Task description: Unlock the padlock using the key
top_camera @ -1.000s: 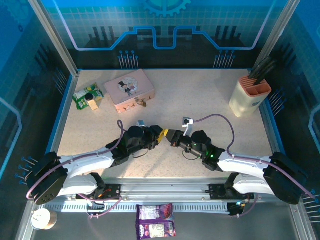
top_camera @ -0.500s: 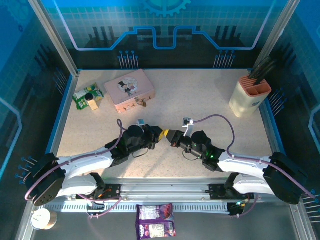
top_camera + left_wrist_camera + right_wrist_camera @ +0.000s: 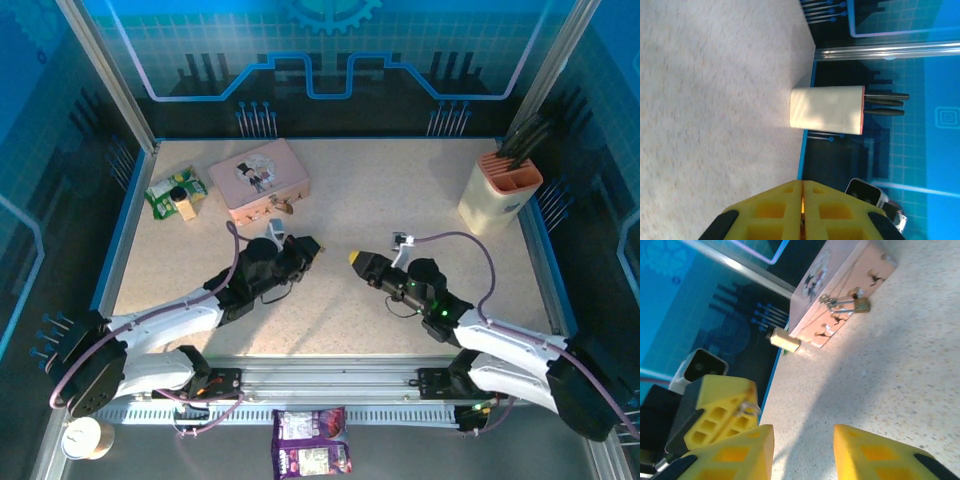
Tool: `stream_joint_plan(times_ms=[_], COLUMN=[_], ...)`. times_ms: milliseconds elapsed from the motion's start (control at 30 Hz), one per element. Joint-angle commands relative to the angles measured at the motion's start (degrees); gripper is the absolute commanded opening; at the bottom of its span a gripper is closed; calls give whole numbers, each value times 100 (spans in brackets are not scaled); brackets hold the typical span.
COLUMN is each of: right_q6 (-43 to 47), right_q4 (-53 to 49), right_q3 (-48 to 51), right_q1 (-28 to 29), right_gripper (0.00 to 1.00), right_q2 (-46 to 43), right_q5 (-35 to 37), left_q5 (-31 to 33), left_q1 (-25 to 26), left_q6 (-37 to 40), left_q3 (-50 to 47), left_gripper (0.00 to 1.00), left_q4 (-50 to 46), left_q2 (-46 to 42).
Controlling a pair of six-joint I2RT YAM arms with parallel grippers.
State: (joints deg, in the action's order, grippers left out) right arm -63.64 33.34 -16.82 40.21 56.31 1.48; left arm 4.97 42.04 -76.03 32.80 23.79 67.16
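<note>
Holds right tool [image 3: 354, 259] apart, empty, free to steady the lock. Pinches the key [image 3: 747, 408] in left tool [image 3: 310, 245], pads together, seemingly for insertion. Finds the padlock [image 3: 861, 304] beyond, hanging from pink tin's latch.

A robot lab's test cell. Blue printed panels [image 3: 330, 50] with gear and circuit graphics wall it in at the far side and on both flanks, held by aluminium frame posts [image 3: 100, 70]. The left arm [image 3: 170, 320] and right arm [image 3: 500, 335], trailing purple cables, are bolted to a metal rail [image 3: 330, 385] at the near edge of a speckled, blue-rimmed desk [image 3: 400, 200]. Household props sit about: a knife block [image 3: 497, 193] and a pink tin [image 3: 258, 178].
</note>
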Motion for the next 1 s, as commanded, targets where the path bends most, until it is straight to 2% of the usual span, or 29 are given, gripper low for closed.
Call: stream_joint_plan(times_ms=[0, 100, 233, 567, 700, 967], right_q6=[-100, -58, -88, 209, 203, 107], right_q4=[-208, 8, 912, 3197, 4073, 4752], right_q3=[227, 367, 567, 823, 883, 825], right_q1=[-325, -589, -965, -1084, -1128, -1130], right_gripper=[45, 51, 56, 63, 57, 41], right_q2=[-403, -627, -615, -209, 23, 333], right_q5=[-428, -568, -1000, -1463, -1625, -1836], left_q5=[-294, -786, -1305, -1970, -2037, -2184], left_q1=[-100, -92, 13, 250, 305, 324], left_q6=[1860, 2791, 3524, 3850, 3802, 3504], left_q3=[552, 957, 1341, 1892, 1936, 1890], left_gripper=[8, 9, 10, 9, 9, 10], left_q4=[-24, 118, 358, 302, 305, 541], left_q2=[100, 315, 555, 1082, 1142, 1255])
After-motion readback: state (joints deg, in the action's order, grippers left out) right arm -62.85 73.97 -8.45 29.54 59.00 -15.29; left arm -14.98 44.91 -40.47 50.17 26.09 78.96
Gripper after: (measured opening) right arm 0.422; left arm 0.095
